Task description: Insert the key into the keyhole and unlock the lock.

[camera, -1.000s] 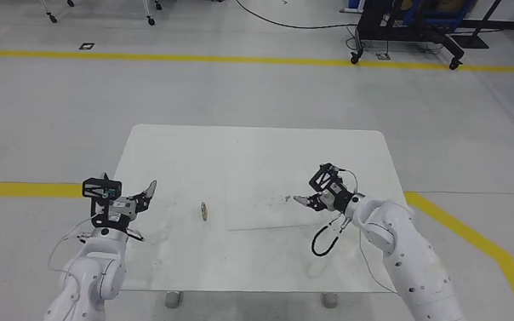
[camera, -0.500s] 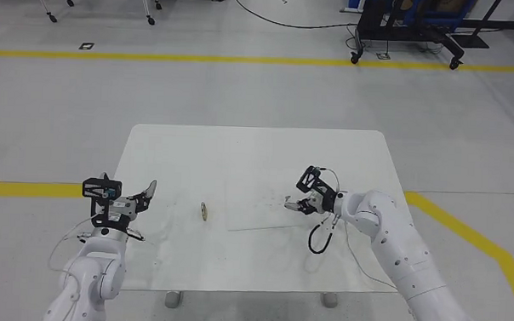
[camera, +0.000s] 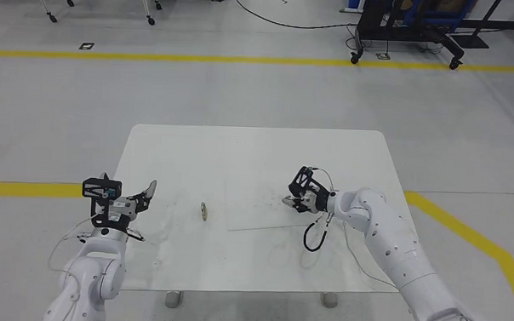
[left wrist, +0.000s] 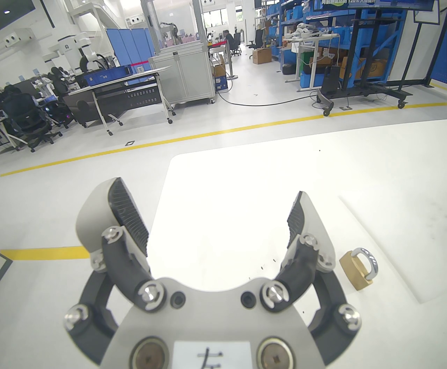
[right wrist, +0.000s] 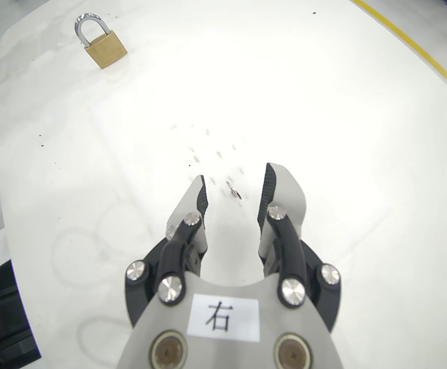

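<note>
Key grab could slip

Table (camera: 258,143) is smooth and white. Right gripper (right wrist: 234,176) hangs low over it, jaws spread. Left gripper (left wrist: 207,188), likewise agape and empty, sits by the table's left edge. Lock (right wrist: 101,45) lies between the two, well apart from the key (right wrist: 233,189), which lies flat under the right gripper's tips. Closing now could skid so thin a key aside or pinch bare tabletop. Over the last second the right gripper slid left to the key, while the left gripper and lock stayed put.

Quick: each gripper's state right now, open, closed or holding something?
Left gripper: open, empty.
Right gripper: open, empty; small silver metal key lies ungripped between its fingers.
</note>
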Robot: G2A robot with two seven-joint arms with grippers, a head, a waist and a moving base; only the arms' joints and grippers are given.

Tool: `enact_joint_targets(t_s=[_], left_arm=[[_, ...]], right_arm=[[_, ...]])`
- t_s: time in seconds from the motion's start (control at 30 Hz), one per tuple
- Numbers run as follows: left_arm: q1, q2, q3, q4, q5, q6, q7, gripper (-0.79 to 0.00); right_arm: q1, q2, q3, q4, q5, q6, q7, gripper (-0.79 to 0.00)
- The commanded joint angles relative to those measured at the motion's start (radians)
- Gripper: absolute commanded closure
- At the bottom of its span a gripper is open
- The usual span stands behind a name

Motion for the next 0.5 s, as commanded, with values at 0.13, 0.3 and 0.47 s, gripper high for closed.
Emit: enact_joint_targets(t_s=[0.13,0.3,0.47], left_arm=[[0.000,0.000,0.000,0.000,0.000,0.000,0.000,-0.785],[0.000,0.000,0.000,0.000,0.000,0.000,0.000,-0.785],[0.000,0.000,0.000,0.000,0.000,0.000,0.000,-0.785]], right_arm=[[0.002,0.001,-0.006,0.019,0.005,-0.018,-0.026,0.000],[-0.006,0.007,-0.002,0.009,-0.005,-0.024,-0.038,0.000],[-0.024,0.014,0.010,-0.017,-0.022,-0.013,-0.047,0.000]])
